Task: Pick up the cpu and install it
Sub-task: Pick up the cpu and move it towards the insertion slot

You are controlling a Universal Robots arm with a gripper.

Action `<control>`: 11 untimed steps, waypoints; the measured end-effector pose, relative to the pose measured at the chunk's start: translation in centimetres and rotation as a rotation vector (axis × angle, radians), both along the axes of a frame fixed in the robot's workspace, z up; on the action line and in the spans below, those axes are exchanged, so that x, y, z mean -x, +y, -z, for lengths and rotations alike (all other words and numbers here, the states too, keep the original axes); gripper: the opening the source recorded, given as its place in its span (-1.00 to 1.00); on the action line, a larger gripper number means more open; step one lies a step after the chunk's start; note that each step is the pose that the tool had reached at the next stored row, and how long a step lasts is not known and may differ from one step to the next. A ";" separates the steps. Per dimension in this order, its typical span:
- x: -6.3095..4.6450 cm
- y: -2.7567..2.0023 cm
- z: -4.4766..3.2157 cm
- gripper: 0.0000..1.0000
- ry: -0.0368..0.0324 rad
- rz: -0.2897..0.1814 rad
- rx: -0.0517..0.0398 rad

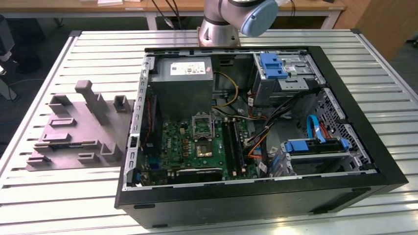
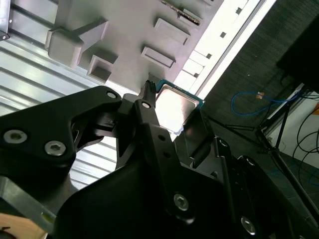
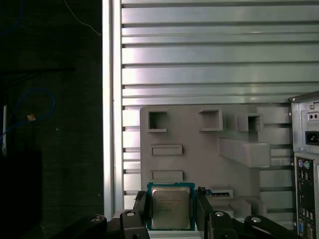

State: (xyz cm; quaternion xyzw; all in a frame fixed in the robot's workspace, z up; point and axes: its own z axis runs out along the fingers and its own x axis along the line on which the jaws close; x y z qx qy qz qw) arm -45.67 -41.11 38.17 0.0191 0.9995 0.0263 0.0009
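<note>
Pickup appears done: in both wrist views the gripper (image 3: 171, 201) is clamped on the cpu (image 3: 171, 209), with one finger on each of two opposite edges and the metal lid facing the camera. The chip seems to hang clear in the air, though I cannot fully judge how high. Behind it in the first wrist view lies the grey fixture tray (image 3: 199, 159), on the slatted aluminium table (image 3: 209, 50). In the exterior view the tray lies toward the table edge at the exterior view's left, just beside the open computer case (image 1: 261, 200). Inside the case, on the green motherboard (image 1: 176, 147), the cpu socket (image 1: 201, 126) looks unoccupied. Installing calls for a level carry and square alignment over that socket.
</note>
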 end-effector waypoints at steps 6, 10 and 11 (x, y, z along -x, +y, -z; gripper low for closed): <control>0.0 0.00 -0.28 -0.06 0.0000 0.000 0.0000; 0.0 0.00 -0.30 -0.06 0.0001 0.000 -0.0002; 0.0 0.00 -0.30 -0.06 0.0001 0.000 -0.0002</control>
